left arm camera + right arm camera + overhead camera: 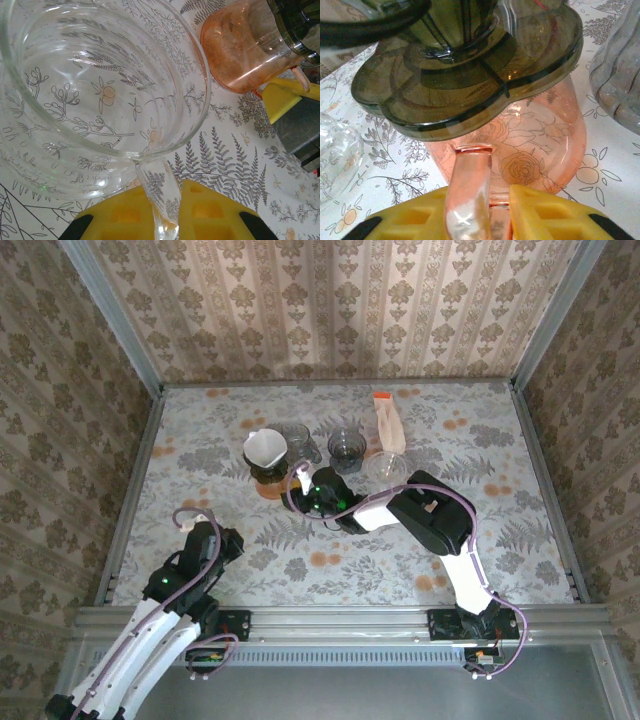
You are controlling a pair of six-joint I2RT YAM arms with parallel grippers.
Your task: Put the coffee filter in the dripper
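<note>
The white coffee filter is sitting open in the dripper, and that is standing on an orange mug on the flower-patterned table. The right arm is stretching in from the right, bent at the elbow, and the right gripper is lying low just beside the mug; whether its fingers are parted, I cannot tell from up here. Just behind it a clear glass, a smoky grey glass and a clear round cup are lining up in a row, with a beige packet behind them. The left arm is sitting folded near its base, with the left gripper well apart from the mug.
</note>
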